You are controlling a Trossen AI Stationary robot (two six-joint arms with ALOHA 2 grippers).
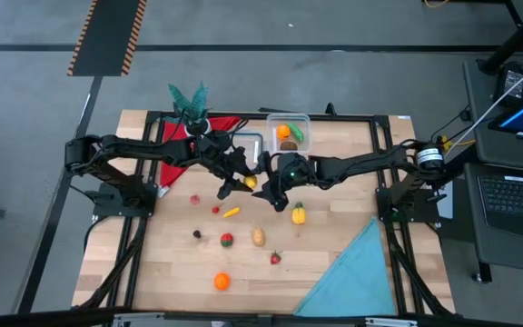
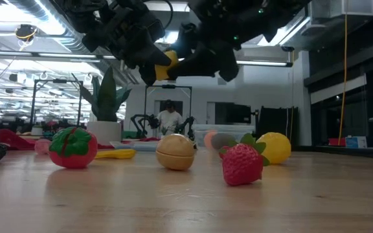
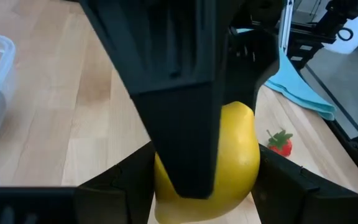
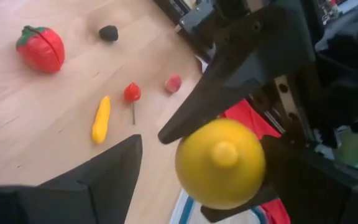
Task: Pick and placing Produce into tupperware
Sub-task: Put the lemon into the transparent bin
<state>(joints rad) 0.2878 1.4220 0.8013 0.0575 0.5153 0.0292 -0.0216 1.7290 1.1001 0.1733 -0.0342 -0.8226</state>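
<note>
A yellow toy lemon [image 1: 250,183] hangs in the air above the middle of the table, between both grippers. My left gripper [image 1: 241,182] reaches in from the table's left and is shut on it. My right gripper [image 4: 207,168] comes from the right and is open, with one finger on each side of the lemon [image 4: 219,163]. The clear tupperware [image 1: 307,119] sits near the far edge and holds an orange piece and a green piece. More produce lies on the near half of the table: a tomato [image 1: 227,240], a potato [image 1: 258,237], a strawberry [image 1: 276,258] and an orange [image 1: 221,282]. My left gripper pinches the lemon [image 3: 241,149] between its two fingers [image 4: 229,93], across its body. The fingers come roughly level from the table's left. The lemon is lifted clear, high above the table [image 2: 167,65], with its nub end [image 4: 224,152] facing my right gripper. My right gripper has one finger [image 4: 117,168] clearly apart from the lemon; whether the other finger [image 4: 303,177] touches it, I cannot tell.
A clear lid with a blue rim [image 1: 248,143] lies left of the tupperware. A red cloth [image 1: 175,159] and a potted plant [image 1: 189,98] are at the far left. A teal cloth [image 1: 352,272] covers the near right corner. A yellow pepper-like piece [image 1: 298,214] lies under the right arm.
</note>
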